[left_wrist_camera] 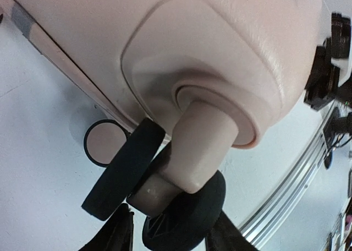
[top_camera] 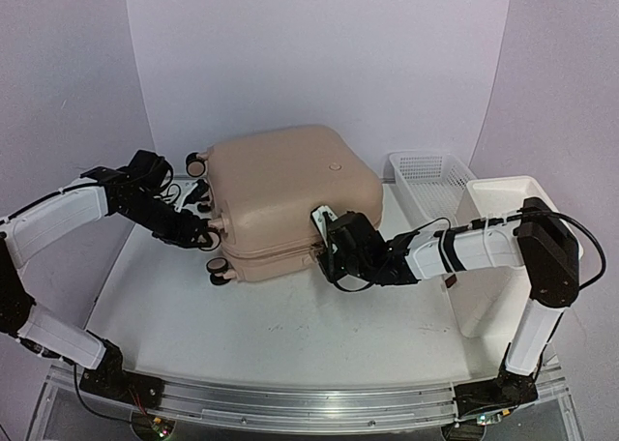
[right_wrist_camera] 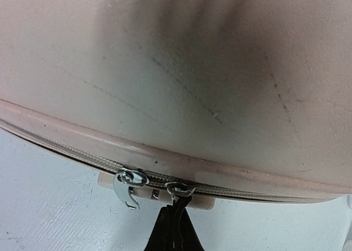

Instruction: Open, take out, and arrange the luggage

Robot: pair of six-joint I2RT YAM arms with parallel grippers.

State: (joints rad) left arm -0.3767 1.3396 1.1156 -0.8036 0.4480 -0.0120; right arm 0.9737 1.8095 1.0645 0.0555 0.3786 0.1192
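Observation:
The pale pink suitcase [top_camera: 285, 194] lies flat on the table, closed, with its black wheels pointing left. My left gripper [top_camera: 200, 233] is at a near-left wheel. In the left wrist view its fingers [left_wrist_camera: 118, 232] stand on either side of one black wheel disc [left_wrist_camera: 184, 215]. My right gripper [top_camera: 324, 243] is at the suitcase's near side. In the right wrist view it [right_wrist_camera: 177, 209] is pinched shut on a metal zipper pull [right_wrist_camera: 180, 191] on the zipper round the shell. A second zipper pull [right_wrist_camera: 129, 185] hangs free just to its left.
A white mesh basket [top_camera: 430, 175] stands to the right of the suitcase. A white plastic bin [top_camera: 498, 267] stands in front of it, under my right arm. An aluminium rail [top_camera: 290, 402] runs along the table's near edge.

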